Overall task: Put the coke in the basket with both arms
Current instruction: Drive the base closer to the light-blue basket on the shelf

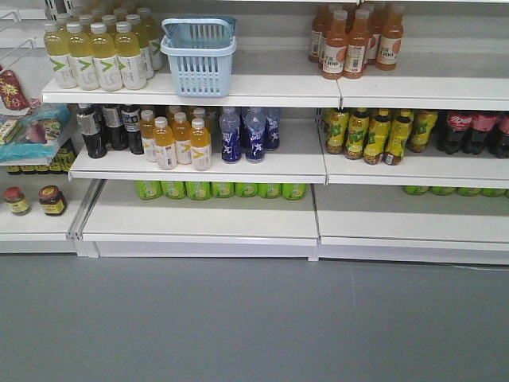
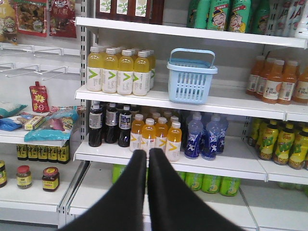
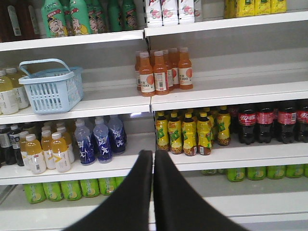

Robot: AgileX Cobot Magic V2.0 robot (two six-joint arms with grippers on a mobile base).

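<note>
The light blue basket [image 1: 199, 54] stands on the upper shelf, handle up; it also shows as the basket [image 2: 190, 76] and the basket [image 3: 52, 86] in the wrist views. Coke bottles [image 3: 267, 121] with red labels stand on the middle shelf at far right, also the coke bottles [image 1: 473, 131] in the front view. My left gripper [image 2: 147, 153] is shut with nothing in it, well short of the shelves. My right gripper [image 3: 153, 154] is likewise shut and empty, pointing at the middle shelf edge. Neither arm appears in the front view.
Shelves hold yellow drink bottles [image 1: 95, 56], orange bottles [image 1: 354, 40], blue bottles [image 1: 250, 134], yellow-green bottles [image 1: 374, 135] and green cans [image 1: 219, 189]. Jars [image 1: 36, 200] and snack packs [image 2: 48, 122] sit at left. Grey floor [image 1: 254, 318] lies in front of the shelves.
</note>
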